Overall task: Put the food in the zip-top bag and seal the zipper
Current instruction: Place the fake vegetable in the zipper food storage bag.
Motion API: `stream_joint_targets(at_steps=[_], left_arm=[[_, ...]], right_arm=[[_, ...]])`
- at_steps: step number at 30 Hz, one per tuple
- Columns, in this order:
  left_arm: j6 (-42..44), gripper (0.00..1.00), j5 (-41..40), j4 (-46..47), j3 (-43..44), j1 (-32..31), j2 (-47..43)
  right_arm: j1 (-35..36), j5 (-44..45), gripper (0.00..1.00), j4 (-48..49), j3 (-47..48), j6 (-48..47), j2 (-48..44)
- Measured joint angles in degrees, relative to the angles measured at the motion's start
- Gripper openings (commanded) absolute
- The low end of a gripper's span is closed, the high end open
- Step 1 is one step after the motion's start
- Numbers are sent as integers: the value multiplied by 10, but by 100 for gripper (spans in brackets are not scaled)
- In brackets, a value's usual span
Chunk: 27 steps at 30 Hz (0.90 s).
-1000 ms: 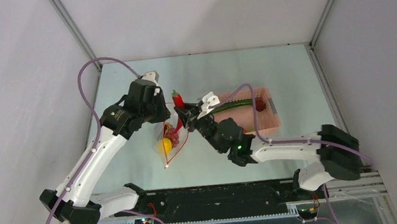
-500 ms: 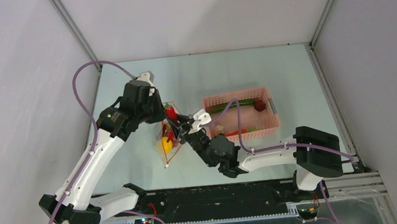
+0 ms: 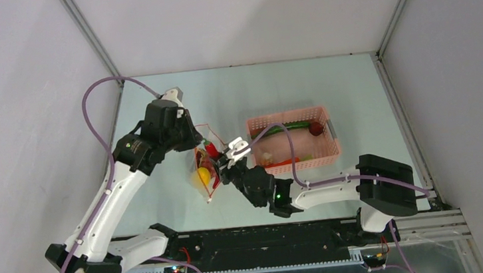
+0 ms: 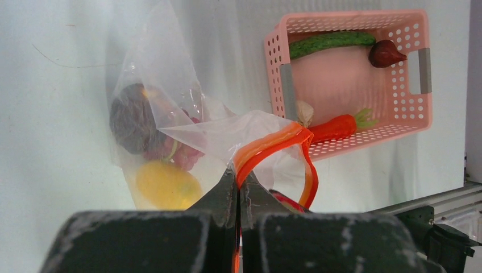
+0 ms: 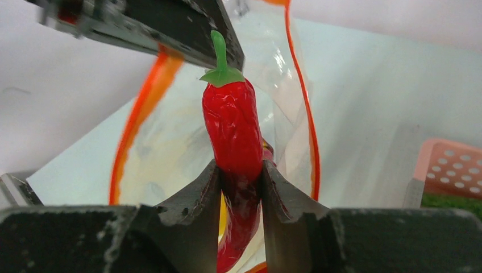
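**Chili Arriving at Bag Mouth; Four Pieces Still in the Basket**

The right gripper (image 5: 239, 182) is clamping a red chili (image 5: 233, 128) across its lower half, stem up. A second ago it was carrying that chili high, beside the pink mesh basket (image 4: 273, 74); it is now sitting lower and nearer, with the chili at the open mouth of the zip-top bag (image 4: 165, 114). In the right wrist view the orange-red zipper (image 5: 145, 96) is looping around the chili, so in my judgement the insertion is under way but not finished: the jaws are not yet releasing.

The left gripper (image 4: 237, 187) is fully closed, pinching the zipper strip and holding the mouth up and spread. It has drifted slightly left since a second ago without loosening.

The bag is hanging from that grip between the two arms, its lower end towards the table (image 3: 287, 85).

Contents:
- Bag: a yellow lemon (image 4: 166, 183), a dark red grape bunch (image 4: 182, 156) and a dark round piece (image 4: 132, 118).
- Basket: a long green pod (image 4: 329, 42) and a dark red fruit (image 4: 386, 54) along the far wall, a carrot (image 4: 338, 125) and a pale bulb (image 4: 304, 111) at the near side.

Sealing is waiting on these remaining pieces.
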Motion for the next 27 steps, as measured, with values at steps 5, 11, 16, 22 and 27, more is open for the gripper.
stream_joint_targets(at_steps=[5, 11, 16, 22, 27], left_arm=[[0, 0, 11, 5, -1, 1, 0], [5, 0, 43, 22, -12, 2, -2], [12, 0, 75, 32, -22, 2, -2], [16, 0, 89, 46, -22, 2, -2], [15, 0, 87, 46, -23, 2, -2]], right_arm=[[-30, -6, 18, -117, 16, 74, -2], [-89, -28, 18, -336, 102, 171, -2], [-113, -36, 19, -504, 188, 206, -2], [-135, -83, 51, -603, 236, 199, -7], [-138, -140, 69, -622, 236, 168, -8]])
